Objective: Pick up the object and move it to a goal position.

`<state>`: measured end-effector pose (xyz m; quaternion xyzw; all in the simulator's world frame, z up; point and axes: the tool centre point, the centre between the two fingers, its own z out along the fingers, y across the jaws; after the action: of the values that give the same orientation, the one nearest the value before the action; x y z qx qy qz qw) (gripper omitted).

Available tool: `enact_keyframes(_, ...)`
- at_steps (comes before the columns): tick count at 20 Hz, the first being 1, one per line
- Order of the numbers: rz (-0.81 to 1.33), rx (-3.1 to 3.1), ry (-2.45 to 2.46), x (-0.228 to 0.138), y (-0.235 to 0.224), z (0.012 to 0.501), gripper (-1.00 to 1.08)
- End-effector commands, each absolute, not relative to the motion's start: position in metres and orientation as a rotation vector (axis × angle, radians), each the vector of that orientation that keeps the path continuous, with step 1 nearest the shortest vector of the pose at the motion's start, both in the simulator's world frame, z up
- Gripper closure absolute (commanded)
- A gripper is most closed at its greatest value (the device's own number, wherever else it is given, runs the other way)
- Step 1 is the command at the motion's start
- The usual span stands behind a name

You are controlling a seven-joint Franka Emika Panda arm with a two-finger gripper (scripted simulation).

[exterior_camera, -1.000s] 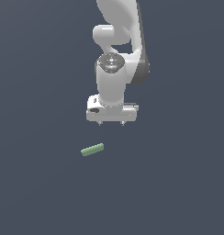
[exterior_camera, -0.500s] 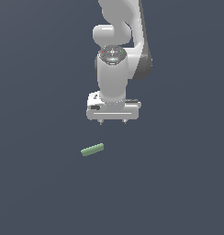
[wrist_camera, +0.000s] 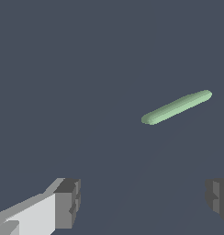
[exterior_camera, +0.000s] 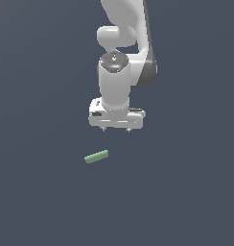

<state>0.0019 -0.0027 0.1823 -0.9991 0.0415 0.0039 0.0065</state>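
The object, a small light-green rod [exterior_camera: 96, 156], lies flat on the dark grey surface, slightly slanted. My white gripper [exterior_camera: 116, 129] hangs above it and a little toward the exterior view's right, apart from it, with nothing between the jaws. In the wrist view the rod [wrist_camera: 176, 107] lies ahead of my open gripper [wrist_camera: 143, 197]; one grey fingertip [wrist_camera: 68, 203] and the other fingertip [wrist_camera: 218, 195] stand wide apart. The rod is not between them.
The white arm [exterior_camera: 123, 57] rises behind the gripper toward the top of the exterior view. A plain dark grey surface [exterior_camera: 186, 192] surrounds the rod.
The gripper has turned about its vertical axis, so its bar now sits less level, and it has shifted slightly toward the exterior view's left. The rod has not moved.
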Motion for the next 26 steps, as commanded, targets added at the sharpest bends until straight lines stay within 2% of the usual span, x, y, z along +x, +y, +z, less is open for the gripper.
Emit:
enact_keyframes(1, 0.014, -3.121, 0.2, 0.004, -0.006, 0.179, -0.92)
enact_keyframes(26, 0.016, -2.823, 1.352, 0.044, -0.068, 0.117, -0.92)
